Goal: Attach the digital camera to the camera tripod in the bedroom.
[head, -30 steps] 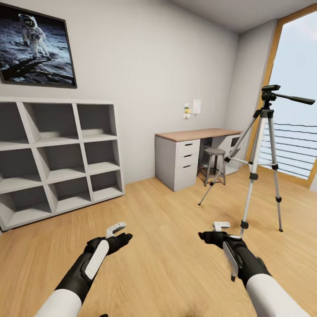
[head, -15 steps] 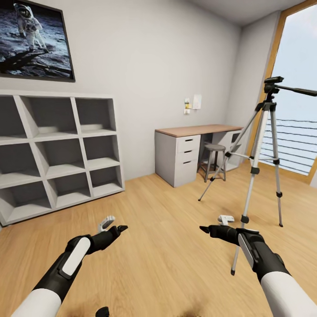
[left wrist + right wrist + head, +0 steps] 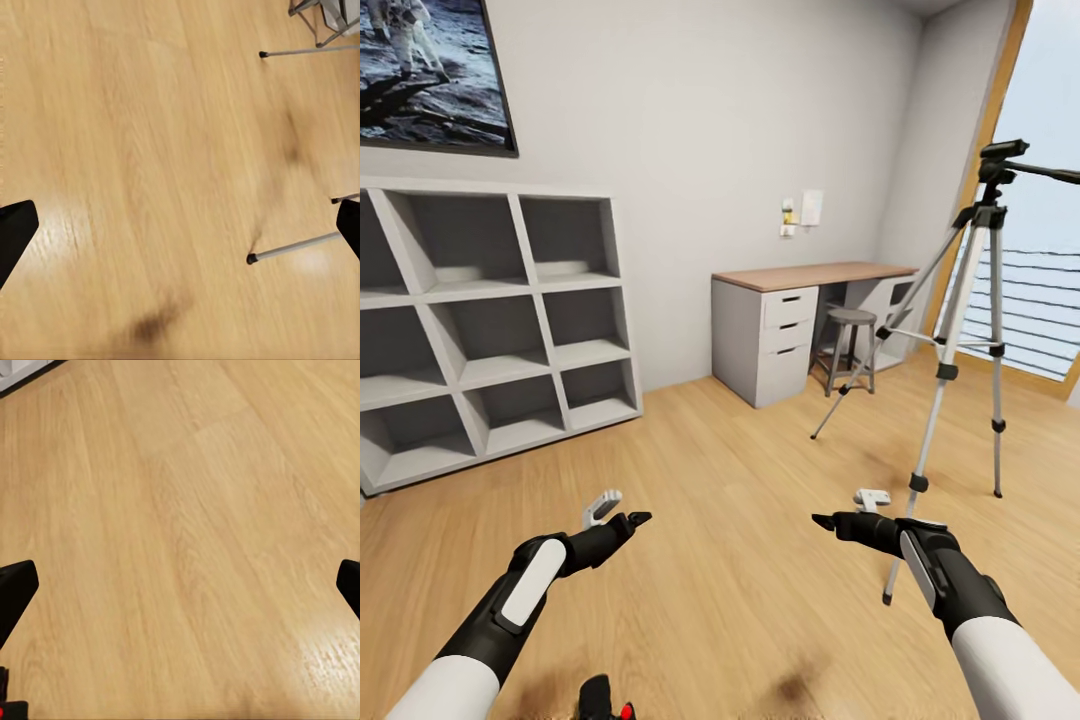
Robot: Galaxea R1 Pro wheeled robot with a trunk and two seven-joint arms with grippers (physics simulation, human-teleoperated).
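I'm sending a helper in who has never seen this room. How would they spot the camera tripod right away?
Look to the tall window at the right of the room, past the wooden-topped desk. The camera tripod stands on the wood floor before it, taller than the desk. Unlike the low round stool nearby, it has three thin silver legs and a black head with a long handle.

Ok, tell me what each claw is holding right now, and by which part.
Nothing is held. The left claw and right claw are both open over the bare wood floor, with nothing between their fingers in either wrist view.
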